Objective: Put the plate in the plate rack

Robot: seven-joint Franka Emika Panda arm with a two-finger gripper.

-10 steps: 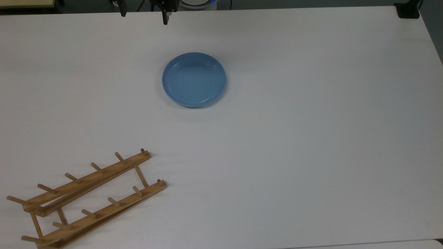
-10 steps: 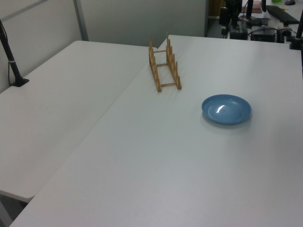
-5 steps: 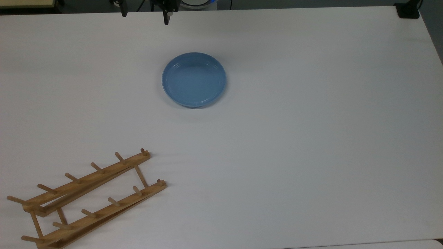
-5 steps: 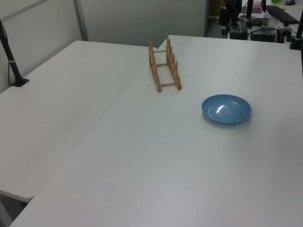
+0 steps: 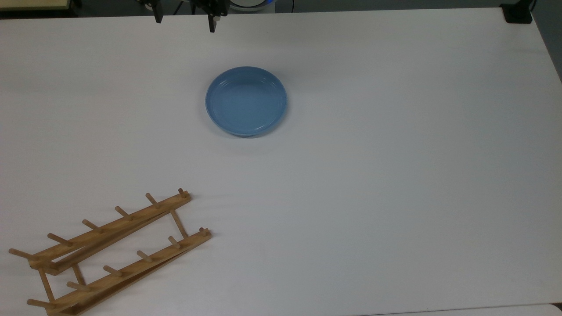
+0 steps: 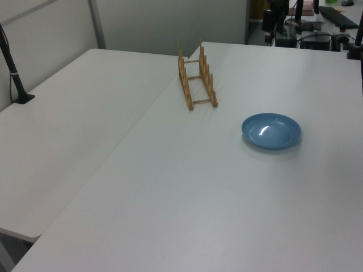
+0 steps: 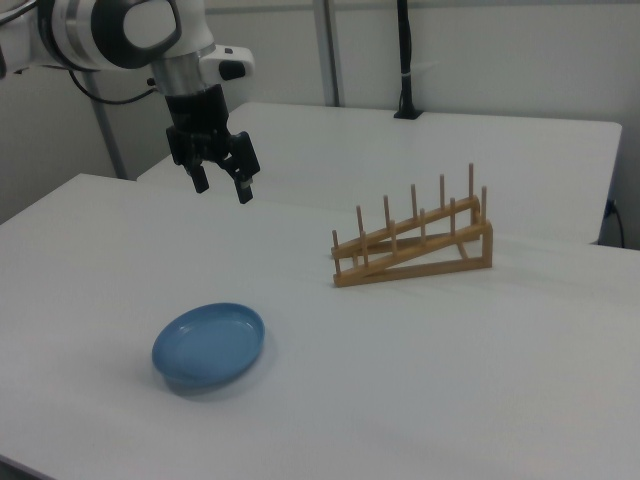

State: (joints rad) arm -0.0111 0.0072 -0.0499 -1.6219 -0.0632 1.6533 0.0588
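The light-blue plate (image 5: 246, 101) lies flat on the white table (image 5: 395, 175), a little above the middle in the top view. It also sits at the left view's right (image 6: 271, 131) and low in the right view's left (image 7: 209, 346). The wooden plate rack (image 5: 109, 228) stands in the top view's bottom left corner, holding nothing; I also see the rack (image 6: 185, 85) in the left view and the rack (image 7: 420, 262) in the right view. My gripper (image 5: 185, 19) hangs open and holding nothing at the top view's upper edge; in the right view the gripper (image 7: 222, 186) is well above the table, beyond the plate.
A black clamp base (image 5: 518, 13) sits at the table's corner in the top view's upper right. A second white table (image 6: 68, 130) joins along the rack's side, with a black post (image 6: 14, 73) on it. Wide bare tabletop lies between plate and rack.
The gripper's fingers have crept very slightly toward the plate in the top view. Plate and rack have not moved.
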